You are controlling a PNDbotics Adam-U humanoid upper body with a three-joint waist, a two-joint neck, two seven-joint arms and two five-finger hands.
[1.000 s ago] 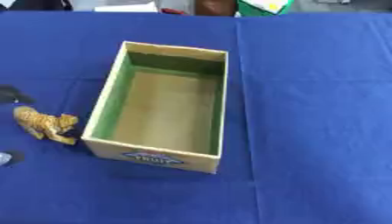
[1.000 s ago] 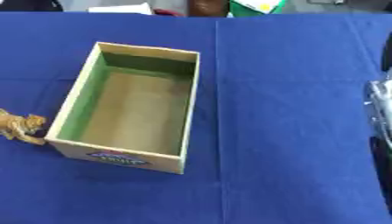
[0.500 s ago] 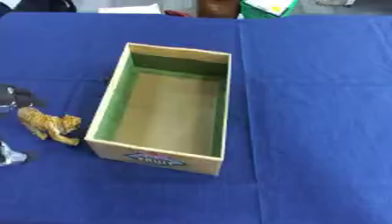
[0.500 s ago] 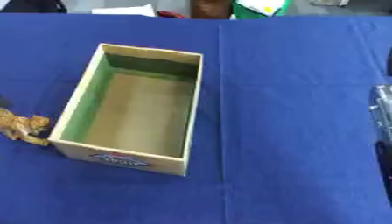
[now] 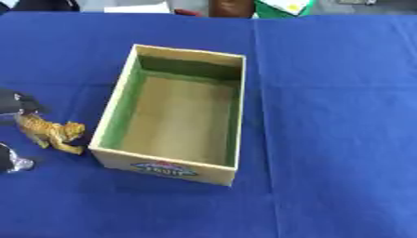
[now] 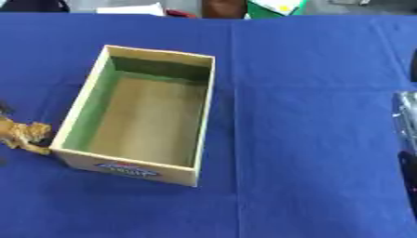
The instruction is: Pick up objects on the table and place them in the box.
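Nearest me, at about 8 o'clock in the left eye view, my left hand (image 5: 15,160) shows only as dark and silver bits at the frame edge, with another dark part up at 9 o'clock. I cannot tell if its fingers are spread or curled.

Between those bits stands the toy leopard (image 5: 50,132), yellow-tan with dark spots, on the blue tablecloth (image 5: 334,139), at 9 o'clock of the box (image 5: 178,171) and just beside its left wall, head toward the box. Whether the hand touches it, I cannot tell.

My right hand (image 6: 406,139) is a silver and black sliver at 3 o'clock in the right eye view, well apart from everything; its state is unreadable too.

Step in hand, as I judge it: grasp the leopard with the left hand. To do it well I'd close round the body, not the legs or tail, since it is small and could tip or skid into the cardboard wall. Then lift clear above the rim before moving toward 3 o'clock, and release low over the floor of the box, which looks empty.

Far side, 12 o'clock: clutter beyond the table, not mine.
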